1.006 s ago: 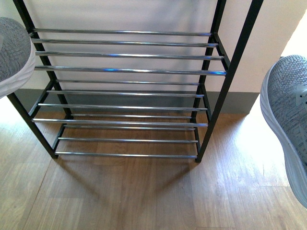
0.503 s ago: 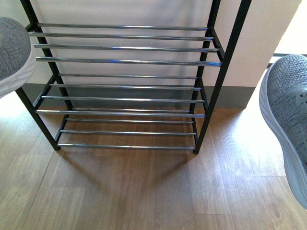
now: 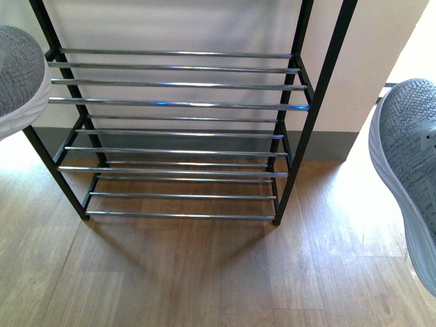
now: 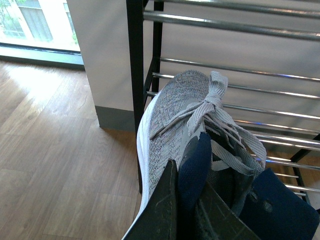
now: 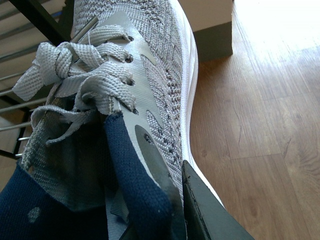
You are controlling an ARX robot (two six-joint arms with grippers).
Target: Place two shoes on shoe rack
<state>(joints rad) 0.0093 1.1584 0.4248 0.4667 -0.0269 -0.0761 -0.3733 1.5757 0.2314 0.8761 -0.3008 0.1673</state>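
Grey left sneaker [image 3: 20, 75] and right sneaker [image 3: 403, 146] (fingers [image 4: 161, 210] clenched on both) flank shoe rack [image 3: 204, 104], wall [image 3: 204, 27] behind.

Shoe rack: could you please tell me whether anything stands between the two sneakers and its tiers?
Nothing visible does. The shoe rack has bare rods, open at the front; the left sneaker and right sneaker hang either side, only its frame posts nearby.

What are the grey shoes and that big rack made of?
The left sneaker and right sneaker look like soft knitted fabric, from the woven speckle, with smooth white soles, probably rubber or foam. The rack's rods look like shiny metal, since they glint; its frame seems black-painted metal.
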